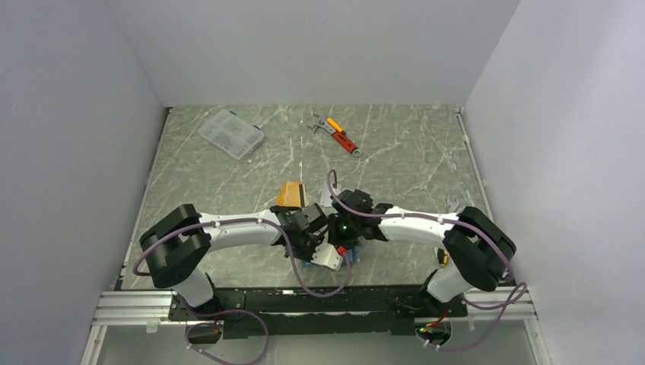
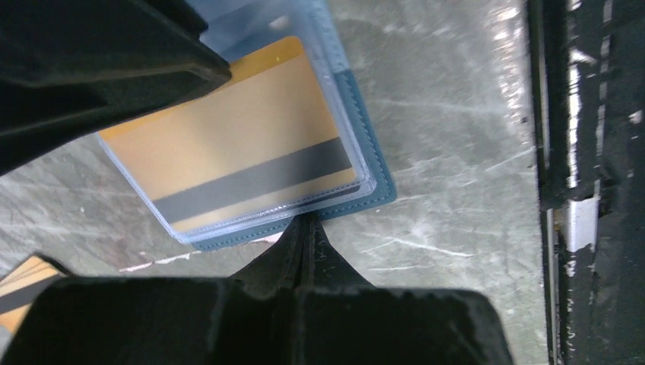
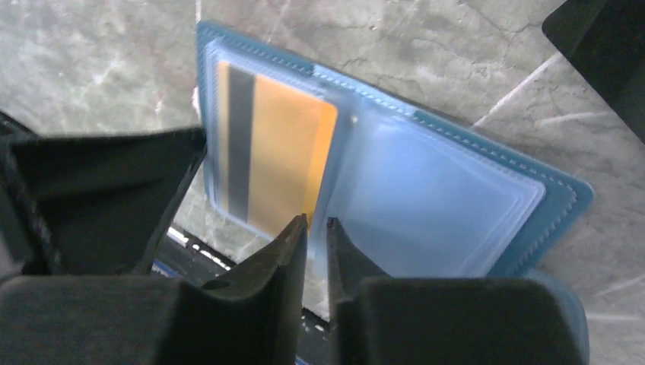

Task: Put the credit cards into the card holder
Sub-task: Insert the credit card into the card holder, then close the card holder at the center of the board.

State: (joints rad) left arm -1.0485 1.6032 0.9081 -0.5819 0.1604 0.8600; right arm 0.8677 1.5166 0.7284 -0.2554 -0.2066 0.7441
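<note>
The teal card holder (image 3: 567,201) lies spread open on the marble table, mostly hidden under both wrists in the top view. An orange-gold credit card (image 3: 278,163) with a dark stripe sits inside its clear left pocket (image 2: 243,144). My right gripper (image 3: 316,222) hovers over the holder's middle fold, its jaws a narrow slit apart with nothing between them. The left gripper (image 2: 304,224) is shut, its tips touching the holder's teal edge (image 2: 373,163). Another orange card (image 1: 291,194) lies loose on the table beyond the grippers; its corner (image 2: 23,285) also shows in the left wrist view.
A clear plastic compartment box (image 1: 231,133) sits at the back left. An orange-handled tool (image 1: 340,135) lies at the back centre. The table's metal front rail (image 2: 578,220) runs close beside the holder. The two wrists crowd each other over the holder.
</note>
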